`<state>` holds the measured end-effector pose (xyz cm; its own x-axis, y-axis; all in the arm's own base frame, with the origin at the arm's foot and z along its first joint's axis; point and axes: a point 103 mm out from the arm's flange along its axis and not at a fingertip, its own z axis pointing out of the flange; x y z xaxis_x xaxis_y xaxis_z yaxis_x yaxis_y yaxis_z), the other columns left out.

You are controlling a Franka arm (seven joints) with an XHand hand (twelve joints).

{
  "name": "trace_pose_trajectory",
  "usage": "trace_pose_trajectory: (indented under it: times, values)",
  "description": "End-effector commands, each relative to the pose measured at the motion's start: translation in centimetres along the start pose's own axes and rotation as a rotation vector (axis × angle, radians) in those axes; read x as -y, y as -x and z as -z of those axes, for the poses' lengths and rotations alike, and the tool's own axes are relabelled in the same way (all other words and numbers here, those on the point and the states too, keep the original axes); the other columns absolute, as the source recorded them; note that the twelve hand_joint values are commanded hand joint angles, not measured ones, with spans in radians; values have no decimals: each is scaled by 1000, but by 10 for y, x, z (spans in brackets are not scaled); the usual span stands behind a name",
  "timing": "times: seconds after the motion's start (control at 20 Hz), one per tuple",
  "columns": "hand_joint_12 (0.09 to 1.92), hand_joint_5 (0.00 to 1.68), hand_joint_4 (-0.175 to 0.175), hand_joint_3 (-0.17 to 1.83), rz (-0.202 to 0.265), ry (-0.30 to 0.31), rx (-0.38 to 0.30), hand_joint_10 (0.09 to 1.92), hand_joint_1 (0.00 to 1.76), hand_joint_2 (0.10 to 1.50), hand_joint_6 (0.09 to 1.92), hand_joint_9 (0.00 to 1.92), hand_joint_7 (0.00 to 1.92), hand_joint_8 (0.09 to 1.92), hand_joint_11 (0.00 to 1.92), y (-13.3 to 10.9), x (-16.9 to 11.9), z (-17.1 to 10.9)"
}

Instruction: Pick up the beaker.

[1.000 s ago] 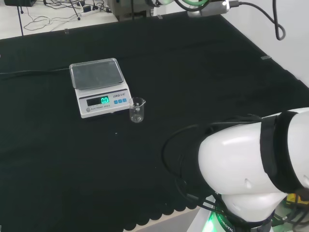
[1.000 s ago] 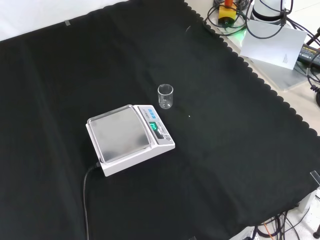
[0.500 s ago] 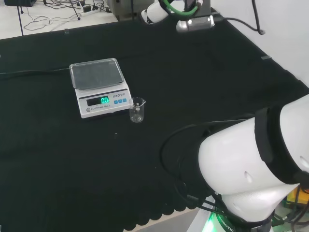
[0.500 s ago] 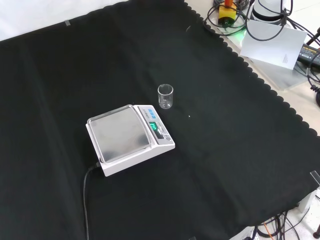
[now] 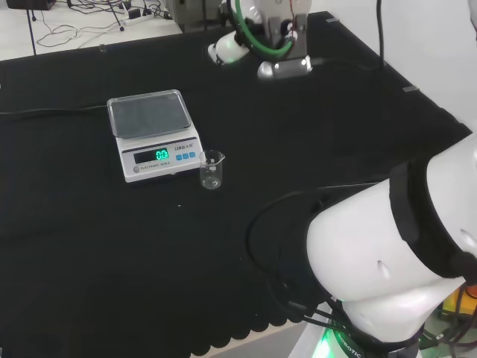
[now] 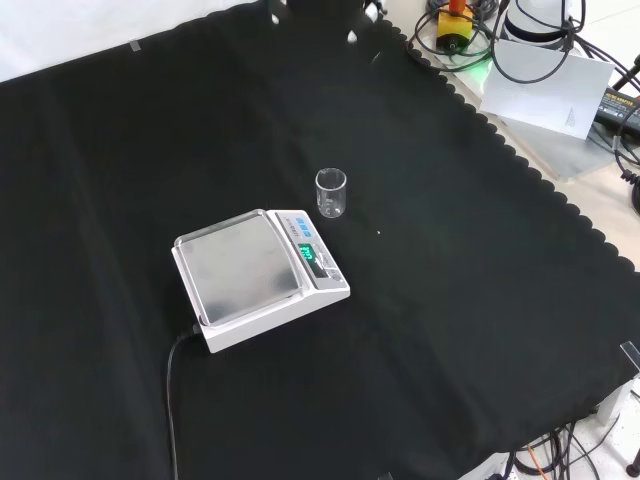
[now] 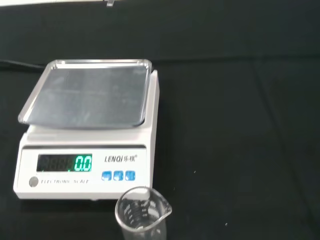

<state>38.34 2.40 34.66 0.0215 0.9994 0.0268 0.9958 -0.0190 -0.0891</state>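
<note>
We see the small clear glass beaker standing upright on the black cloth, just beside the front corner of the white electronic scale. The hand is open and empty.

Bench cloth: plain black, scalloped edge. Scale: white body, grey metal pan, green lit digits, small blue buttons. Beaker: clear glass, faint white graduation marks. Cable from scale: black. Arm link: glossy white, black band.
</note>
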Motion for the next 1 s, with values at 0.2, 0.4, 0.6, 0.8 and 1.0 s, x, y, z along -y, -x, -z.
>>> trace_pose_trajectory:
  times: [0.2, 0.4, 0.6, 0.8, 1.0]
  values:
    - [1494, 387, -21, 371, 30, -97, -48, 789, 518, 848, 295, 446, 334, 694, 0, -18, -25, -77]
    - [1494, 388, -22, 370, 29, -115, -53, 790, 518, 848, 294, 446, 334, 695, 0, -21, -27, -93]
    - [1492, 387, -23, 369, 33, -159, -64, 790, 519, 848, 293, 443, 333, 695, 0, -25, -23, -112]
    - [1490, 387, -25, 367, 40, -167, -45, 790, 520, 849, 293, 440, 333, 696, 0, -31, -17, -126]
    - [1488, 388, -26, 367, 46, -173, -20, 792, 521, 850, 293, 440, 333, 696, 0, -38, -15, -141]
